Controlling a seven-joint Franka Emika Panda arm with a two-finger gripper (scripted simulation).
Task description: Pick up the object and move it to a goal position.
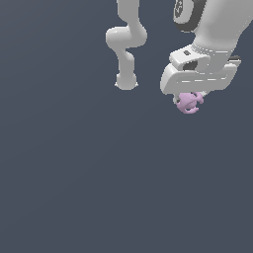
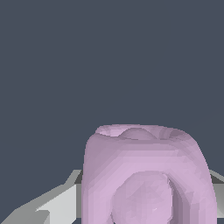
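Note:
The object point(image 1: 189, 103) is a small pale pink-lilac lumpy thing with little knobs. It hangs just under the white gripper point(image 1: 188, 99) at the upper part of the exterior view's right, lifted off the grey floor. The fingers are mostly hidden behind the hand and the object. In the wrist view the object point(image 2: 146, 175) fills the lower middle, with a rounded bulge on its face and a hollow rim on top. One grey-white finger point(image 2: 61, 203) shows beside it, and a sliver of the other shows on the far side. The gripper is shut on the object.
The white arm's base and lower links point(image 1: 126, 44) stand at the top middle of the exterior view, to the left of the hand. Plain dark grey floor point(image 1: 99, 173) lies all around.

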